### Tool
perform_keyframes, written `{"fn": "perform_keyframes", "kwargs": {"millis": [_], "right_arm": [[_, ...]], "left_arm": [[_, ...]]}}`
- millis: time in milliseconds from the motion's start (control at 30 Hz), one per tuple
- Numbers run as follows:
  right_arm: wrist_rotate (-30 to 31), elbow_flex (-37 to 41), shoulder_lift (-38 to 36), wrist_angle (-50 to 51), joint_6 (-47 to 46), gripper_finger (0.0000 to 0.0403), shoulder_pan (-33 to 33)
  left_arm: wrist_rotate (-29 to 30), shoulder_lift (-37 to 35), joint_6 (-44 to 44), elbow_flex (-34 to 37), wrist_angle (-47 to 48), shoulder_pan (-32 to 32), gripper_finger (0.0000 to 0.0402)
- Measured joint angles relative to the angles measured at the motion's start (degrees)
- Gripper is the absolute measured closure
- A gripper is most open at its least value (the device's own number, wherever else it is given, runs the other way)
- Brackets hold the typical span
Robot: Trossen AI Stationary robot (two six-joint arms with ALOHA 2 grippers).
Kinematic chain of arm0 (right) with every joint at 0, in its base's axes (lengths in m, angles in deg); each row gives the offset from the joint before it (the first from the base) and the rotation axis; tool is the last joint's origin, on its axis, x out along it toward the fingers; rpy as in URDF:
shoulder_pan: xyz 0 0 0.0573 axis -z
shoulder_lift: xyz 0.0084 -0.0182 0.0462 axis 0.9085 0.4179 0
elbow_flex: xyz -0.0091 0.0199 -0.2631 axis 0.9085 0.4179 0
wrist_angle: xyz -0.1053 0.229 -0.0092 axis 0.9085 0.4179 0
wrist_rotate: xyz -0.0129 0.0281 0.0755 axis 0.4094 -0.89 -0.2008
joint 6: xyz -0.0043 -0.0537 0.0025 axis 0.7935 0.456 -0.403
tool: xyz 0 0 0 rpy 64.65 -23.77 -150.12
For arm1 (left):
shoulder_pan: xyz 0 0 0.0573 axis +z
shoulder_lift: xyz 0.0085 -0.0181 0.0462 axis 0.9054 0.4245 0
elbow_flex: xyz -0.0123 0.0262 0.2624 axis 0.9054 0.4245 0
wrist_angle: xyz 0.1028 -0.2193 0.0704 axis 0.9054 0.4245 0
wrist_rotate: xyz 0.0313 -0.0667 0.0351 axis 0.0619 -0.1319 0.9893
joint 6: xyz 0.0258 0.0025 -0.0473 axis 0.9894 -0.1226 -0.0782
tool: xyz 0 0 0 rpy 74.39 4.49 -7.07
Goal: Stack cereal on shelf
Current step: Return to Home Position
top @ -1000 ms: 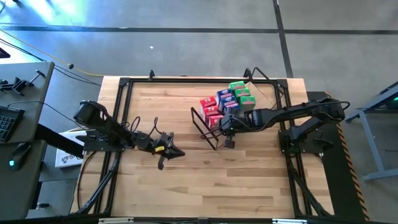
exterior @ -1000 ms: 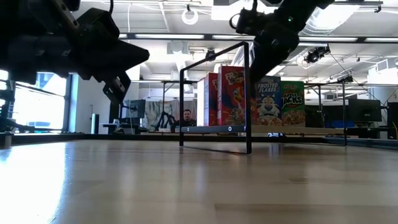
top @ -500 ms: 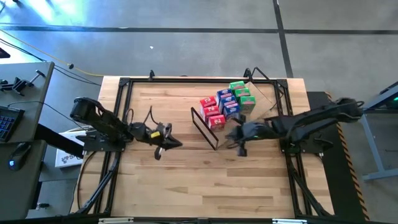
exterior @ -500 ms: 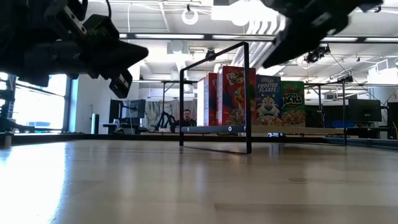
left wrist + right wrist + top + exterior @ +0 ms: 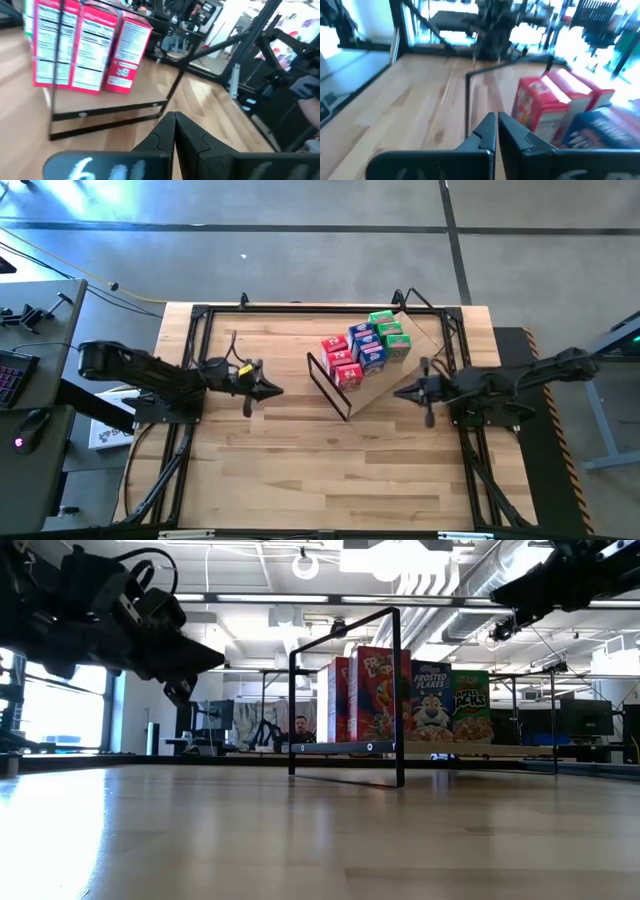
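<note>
The shelf [image 5: 392, 378] stands on the far right part of the tabletop [image 5: 300, 470]. Its board is level and set diagonally, and its black wire frame [image 5: 328, 385] stands at the left end, on the side toward the left arm. The cereal [image 5: 365, 348] is on the shelf: nine small boxes in three rows. The red ones are nearest to the wire frame, the blue ones are in the middle, and the green ones are toward the right end, close to the far edge of the tabletop. The boxes stand upright and touch each other. In the low view their printed fronts show side by side behind the frame.

The left tool [image 5: 272, 390] hangs above the left part of the tabletop, well apart from the frame. Its fingers are pressed together and hold nothing. The right tool [image 5: 402, 394] hangs near the right side of the shelf, apart from the boxes, also clenched on nothing.

Bare wood lies between the two tools and reaches to the near edge.
</note>
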Motion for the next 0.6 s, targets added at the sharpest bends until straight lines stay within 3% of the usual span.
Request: {"fn": "perform_keyframes", "kwargs": {"millis": [300,433,600], "right_arm": [[-0.7,6.5,-20.3,1.2,4.8,0.0403,3.3],[-1.5,8.6,-28.3,3.5,4.8,0.0403,5.2],[-1.3,9.4,-28.6,5.4,4.1,0.0403,7.4]], "left_arm": [[-0.4,-12.8,5.6,3.6,7.3,5.2,0.0401],[-2.0,-19.3,6.9,3.5,14.6,8.1,0.0401],[-4.4,-26.1,8.0,3.4,23.2,11.7,0.0401]]}}
